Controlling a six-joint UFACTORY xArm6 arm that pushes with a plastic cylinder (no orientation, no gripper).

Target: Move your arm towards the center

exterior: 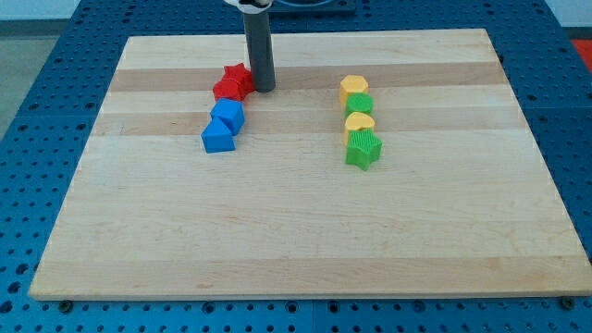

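Observation:
My tip stands on the wooden board near the view's top, left of the middle. It touches or nearly touches the right side of a red star block, which sits against a red block. Just below them lie a blue block and a second blue block, forming a short column. To the view's right stands another column: a yellow block, a green block, a yellow block and a green star block.
The board lies on a blue perforated table, which shows around all its edges. The rod's upper end leaves the view at the top.

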